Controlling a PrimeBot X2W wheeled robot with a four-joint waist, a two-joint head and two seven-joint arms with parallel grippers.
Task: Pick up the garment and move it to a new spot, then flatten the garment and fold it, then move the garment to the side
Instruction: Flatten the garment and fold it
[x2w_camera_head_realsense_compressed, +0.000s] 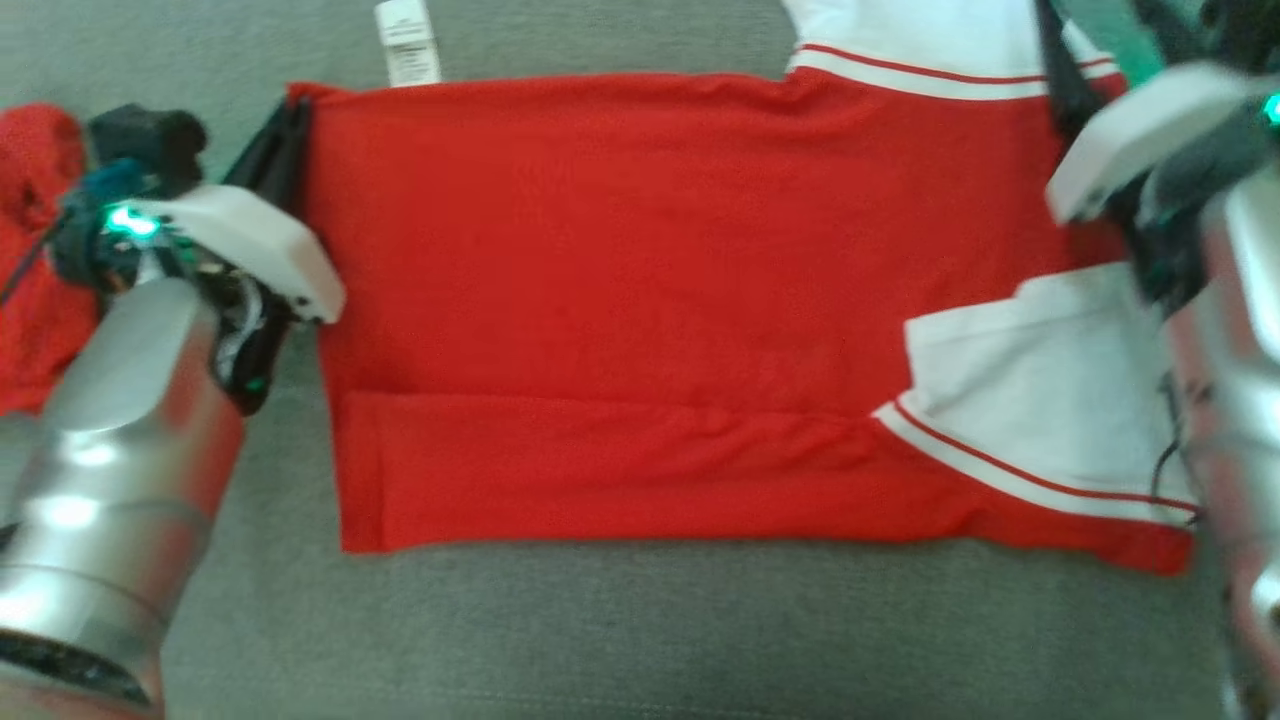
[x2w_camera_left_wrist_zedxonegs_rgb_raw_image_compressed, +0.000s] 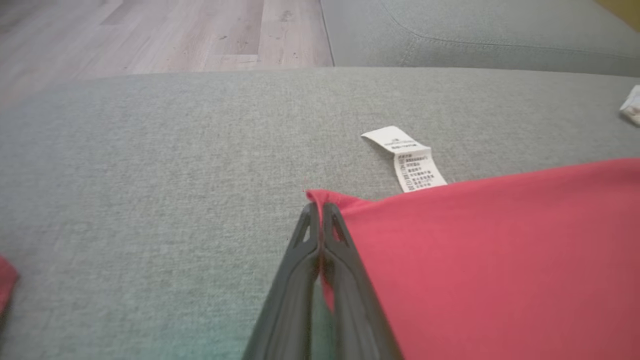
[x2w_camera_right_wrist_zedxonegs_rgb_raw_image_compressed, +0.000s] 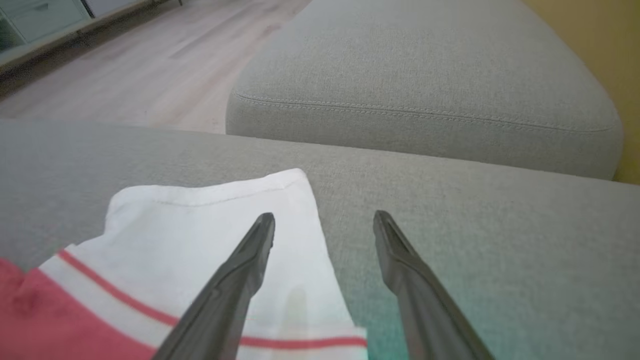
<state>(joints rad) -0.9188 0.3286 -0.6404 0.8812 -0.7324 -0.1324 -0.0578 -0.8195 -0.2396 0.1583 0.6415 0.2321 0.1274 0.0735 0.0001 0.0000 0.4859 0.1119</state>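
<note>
The garment (x2w_camera_head_realsense_compressed: 650, 300), a red shirt with white, red-striped sleeves, lies on the grey sofa cushion (x2w_camera_head_realsense_compressed: 640, 630) with its near side and near sleeve folded over onto the body. My left gripper (x2w_camera_left_wrist_zedxonegs_rgb_raw_image_compressed: 317, 207) is shut on its far left hem corner, and a sliver of red cloth shows between the fingers. In the head view the left gripper (x2w_camera_head_realsense_compressed: 290, 120) sits at that same corner. My right gripper (x2w_camera_right_wrist_zedxonegs_rgb_raw_image_compressed: 324, 220) is open and hovers over the far white sleeve (x2w_camera_right_wrist_zedxonegs_rgb_raw_image_compressed: 210, 225), one finger above the cloth and one above bare cushion. The head view shows the right gripper (x2w_camera_head_realsense_compressed: 1062, 75) at the garment's upper right.
A white care label (x2w_camera_left_wrist_zedxonegs_rgb_raw_image_compressed: 407, 160) sticks out from the garment's far edge. Another red cloth (x2w_camera_head_realsense_compressed: 35, 250) lies to the left. A second grey cushion (x2w_camera_right_wrist_zedxonegs_rgb_raw_image_compressed: 425, 85) stands beyond, with wooden floor (x2w_camera_left_wrist_zedxonegs_rgb_raw_image_compressed: 150, 35) past the sofa edge and a yellow wall (x2w_camera_right_wrist_zedxonegs_rgb_raw_image_compressed: 600, 40).
</note>
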